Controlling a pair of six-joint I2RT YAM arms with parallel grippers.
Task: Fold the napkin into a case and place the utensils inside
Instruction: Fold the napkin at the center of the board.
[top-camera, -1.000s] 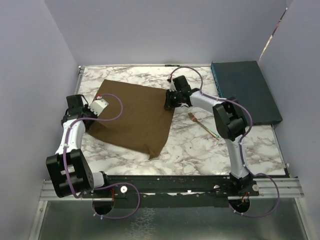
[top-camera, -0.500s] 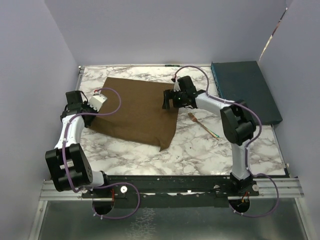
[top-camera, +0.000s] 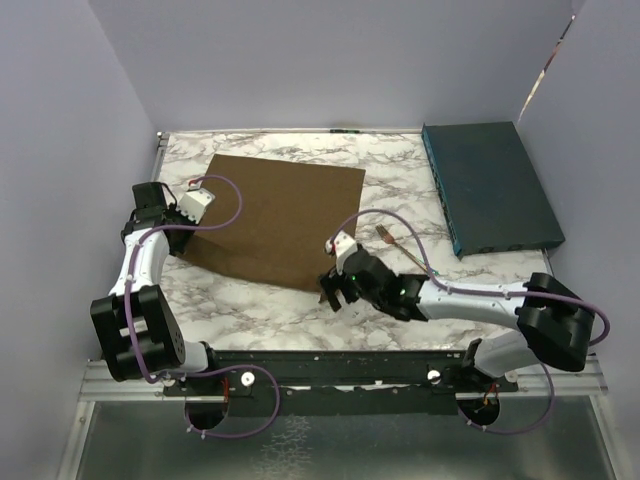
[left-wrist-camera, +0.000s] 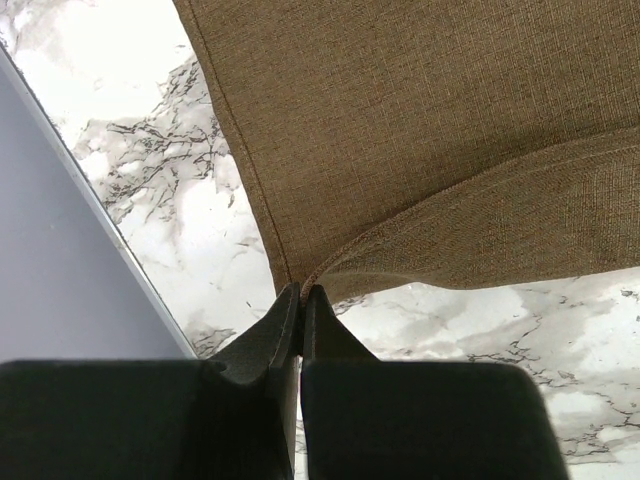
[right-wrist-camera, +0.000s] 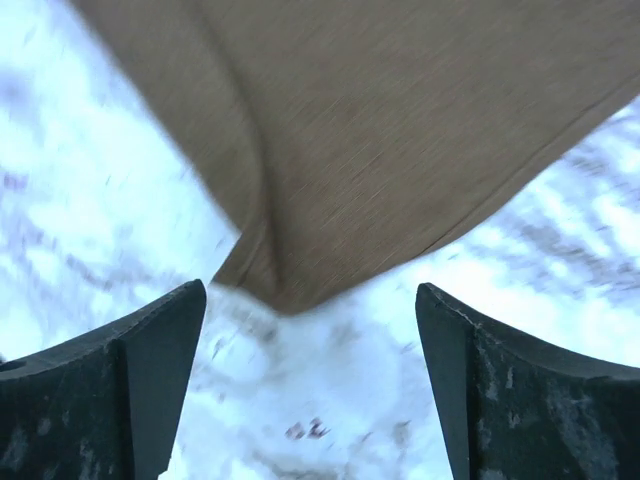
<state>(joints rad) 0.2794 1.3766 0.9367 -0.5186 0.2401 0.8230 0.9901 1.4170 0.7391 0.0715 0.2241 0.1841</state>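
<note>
Two sets of fingers are mine, and each is doing its own thing. My left fingers (left-wrist-camera: 301, 300) are pressed tight together on the napkin (top-camera: 275, 220). They pinch one corner of it, where the hem curls over in a soft fold. That corner is at about 8 o'clock on the cloth, near the left wall.

My right fingers (top-camera: 329, 294) are spread wide and hold nothing. They are down low by the corner of the napkin that points to 5 o'clock. From my right wrist I see that corner in the gap between the two fingers, with a soft ridge running up the cloth. That view is blurry, so I cannot tell if the corner touches either finger.

The napkin is plain and brown. It lies open and mostly flat on the marble worktop (top-camera: 250, 310), turned only a little. It sits at about 10 o'clock from the middle of the worktop. It is not folded into a case.

The fork (top-camera: 386, 235) lies bare on the worktop at 3 o'clock from the napkin, near its right edge but apart from it. Its prongs point to 10 o'clock and its handle to 4 o'clock. A purple cable (top-camera: 375, 213) from my right arm loops above it. A dark teal box (top-camera: 490, 185) lies flat at 2 o'clock on the worktop, well apart from the napkin.
</note>
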